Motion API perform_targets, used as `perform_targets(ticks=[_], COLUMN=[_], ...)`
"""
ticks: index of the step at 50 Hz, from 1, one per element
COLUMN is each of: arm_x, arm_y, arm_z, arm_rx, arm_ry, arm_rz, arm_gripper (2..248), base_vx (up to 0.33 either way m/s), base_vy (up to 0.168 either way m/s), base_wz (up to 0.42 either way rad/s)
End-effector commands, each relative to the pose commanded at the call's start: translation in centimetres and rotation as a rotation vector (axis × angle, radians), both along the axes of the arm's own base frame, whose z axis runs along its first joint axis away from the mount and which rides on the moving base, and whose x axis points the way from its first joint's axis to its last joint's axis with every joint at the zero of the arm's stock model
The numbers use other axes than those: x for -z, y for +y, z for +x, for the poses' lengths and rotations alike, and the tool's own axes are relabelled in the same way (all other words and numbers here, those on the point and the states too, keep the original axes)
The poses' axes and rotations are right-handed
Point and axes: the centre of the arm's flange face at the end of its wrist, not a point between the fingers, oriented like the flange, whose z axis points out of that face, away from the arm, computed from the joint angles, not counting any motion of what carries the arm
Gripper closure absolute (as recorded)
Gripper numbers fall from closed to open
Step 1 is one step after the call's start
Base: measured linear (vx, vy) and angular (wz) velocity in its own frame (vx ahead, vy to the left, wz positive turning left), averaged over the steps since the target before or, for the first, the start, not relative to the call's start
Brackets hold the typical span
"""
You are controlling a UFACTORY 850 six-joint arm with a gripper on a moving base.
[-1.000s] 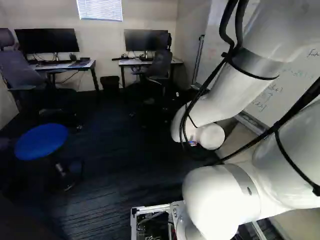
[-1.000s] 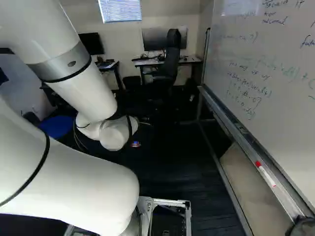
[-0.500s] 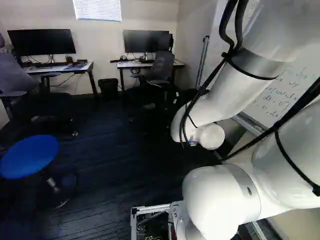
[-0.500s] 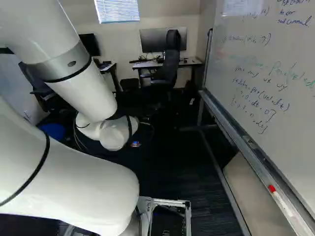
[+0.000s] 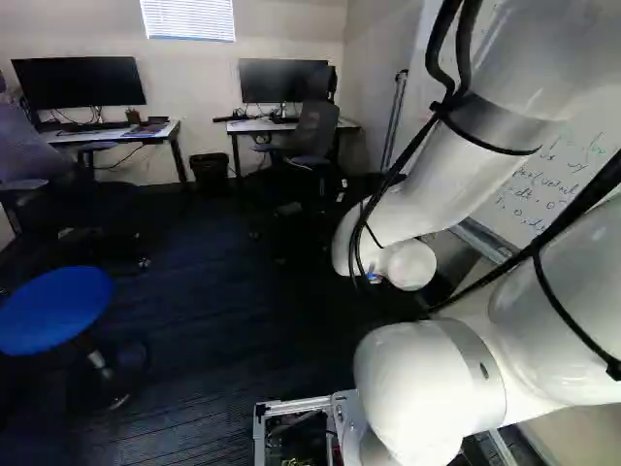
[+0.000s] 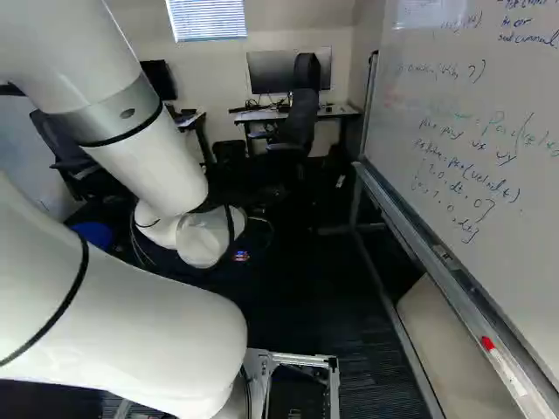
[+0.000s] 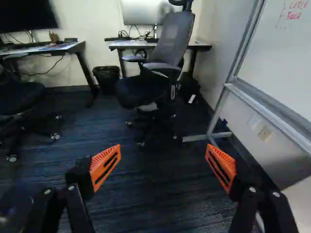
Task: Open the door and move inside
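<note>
While the gripper (image 7: 163, 147) stood released, its two orange pads (image 7: 99, 162) well apart, I could not tell where the door was.
One blue stool (image 5: 55, 309) stood at the left base view's left, one marker (image 6: 505, 365) lay on the ledge (image 6: 419, 240) of one whiteboard (image 6: 454, 157); beyond were two chairs (image 7: 175, 36), one bin (image 7: 106, 77), two desks (image 7: 63, 47), two monitors (image 5: 80, 82), one window (image 5: 189, 17).

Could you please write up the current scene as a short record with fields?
gripper: open, nothing between its fingers
ahead of it: chair at a desk
bin: black, near that desk
stool: blue seat, at the left of the left base view
whiteboard: written on, marker on its tray
door: none visible
</note>
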Motion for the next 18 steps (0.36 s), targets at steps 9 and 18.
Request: perform_targets(ticks=[9,18], arm_x=[0.00,0.00], arm_y=[0.00,0.00], arm_z=[0.00,0.00], arm_rx=[0.000,0.000], arm_ry=[0.000,0.000], arm_rz=[0.000,0.000], arm_gripper=[3,3], base_vx=[0.000,0.000], base_vy=[0.000,0.000], base_wz=[0.000,0.000])
